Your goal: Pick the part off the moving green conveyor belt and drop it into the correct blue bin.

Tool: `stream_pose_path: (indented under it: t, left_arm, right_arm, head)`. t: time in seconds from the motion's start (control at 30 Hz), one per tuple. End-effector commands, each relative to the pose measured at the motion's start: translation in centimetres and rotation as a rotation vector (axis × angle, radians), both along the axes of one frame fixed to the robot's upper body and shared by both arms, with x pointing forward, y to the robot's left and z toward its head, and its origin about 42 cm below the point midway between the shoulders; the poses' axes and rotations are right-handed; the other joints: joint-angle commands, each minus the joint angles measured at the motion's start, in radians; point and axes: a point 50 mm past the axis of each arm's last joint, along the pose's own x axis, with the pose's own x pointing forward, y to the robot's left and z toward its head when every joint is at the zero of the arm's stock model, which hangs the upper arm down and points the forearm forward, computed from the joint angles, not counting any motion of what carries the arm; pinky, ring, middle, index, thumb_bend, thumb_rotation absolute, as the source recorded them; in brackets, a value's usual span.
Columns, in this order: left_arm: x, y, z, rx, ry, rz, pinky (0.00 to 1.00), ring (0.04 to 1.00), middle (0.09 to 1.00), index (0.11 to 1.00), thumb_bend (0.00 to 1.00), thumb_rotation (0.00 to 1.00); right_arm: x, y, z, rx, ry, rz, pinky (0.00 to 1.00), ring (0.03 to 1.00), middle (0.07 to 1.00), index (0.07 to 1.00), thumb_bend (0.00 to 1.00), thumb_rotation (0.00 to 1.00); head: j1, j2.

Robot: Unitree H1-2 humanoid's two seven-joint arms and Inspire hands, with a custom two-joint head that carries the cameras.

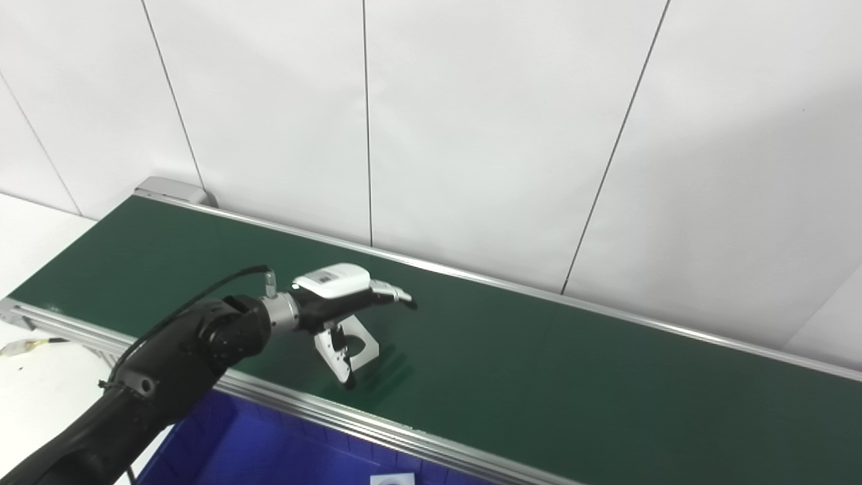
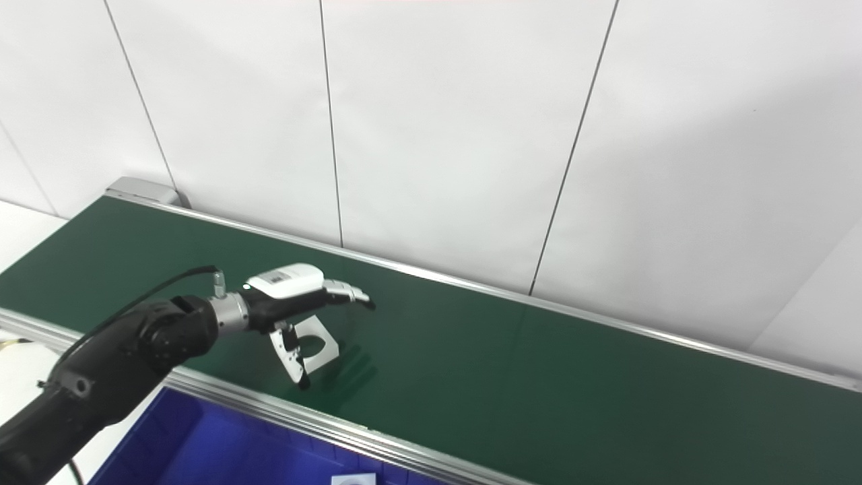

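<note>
- Belt (image 1: 606, 384) runs from 10 o'clock to 4 o'clock, wall behind it, metal rail (image 1: 377, 421) on our near side.
- Left hand (image 1: 337, 303) is over the belt at about 8 o'clock of the view, fingers (image 1: 394, 294) stretched out toward 3 o'clock, thumb (image 1: 335, 357) hanging down toward 6; it is spread wide and grips nothing.
- Part (image 1: 357, 343), a flat pale plate with a round hole, lies on the belt right under the palm, just beside the thumb; we cannot tell if the thumb touches it.
- Right hand is out of both views.
- Step as we judge it: closing on the part. We should bring the fingers down on its far edge, pinch against the thumb, and track the belt's motion so the plate does not slip past.
- Flat plate looks hard to get under; a tilt-and-pinch likely works better than a straight press.
- Bin (image 1: 269, 444) sits below the rail at 6 o'clock, near the hand; another pale piece (image 1: 392, 479) shows at the bottom edge.
- Room: belt is bare toward 3 o'clock. Rail is the edge to lift over on the way to the bin.
</note>
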Motion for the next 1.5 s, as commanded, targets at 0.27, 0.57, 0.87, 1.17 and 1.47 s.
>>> stream_pose_path:
  t: [0.27,0.57,0.87,1.17,1.47]
  left_arm:
    - [2.5,-1.7,1.1,0.058,-0.064,-0.021,0.94,0.958,0.936,0.868,0.84,0.0]
    - [3.4,-2.1,1.0,0.126,-0.059,-0.025,0.98,0.973,0.942,0.868,0.79,0.0]
    - [3.5,-2.0,0.1,0.184,-0.072,-0.029,0.92,0.941,0.917,0.857,0.63,0.0]
    - [3.3,-2.8,-0.9,0.112,-0.075,-0.031,0.5,0.615,0.695,0.662,0.46,0.0]
    - [2.4,-3.6,-2.3,0.074,-0.068,-0.023,0.31,0.397,0.525,0.483,0.5,0.0]
  right_arm:
    - [0.4,0.2,1.2,0.027,-0.092,0.011,0.79,0.794,0.825,0.878,0.88,0.28]
    - [0.4,0.1,1.3,0.039,-0.091,0.0,0.8,0.795,0.82,0.878,0.88,0.28]
    - [0.4,0.0,1.4,0.04,-0.093,-0.002,0.8,0.798,0.821,0.88,0.88,0.28]
    - [0.5,-0.1,1.4,0.048,-0.092,-0.003,0.81,0.801,0.822,0.878,0.86,0.25]
    - [0.5,0.0,1.5,0.052,-0.097,-0.01,0.81,0.797,0.816,0.875,0.87,0.27]
  head:
    - [0.006,0.004]
    - [0.02,0.006]
    - [0.023,0.012]
    - [0.022,0.019]
    - [0.021,0.024]
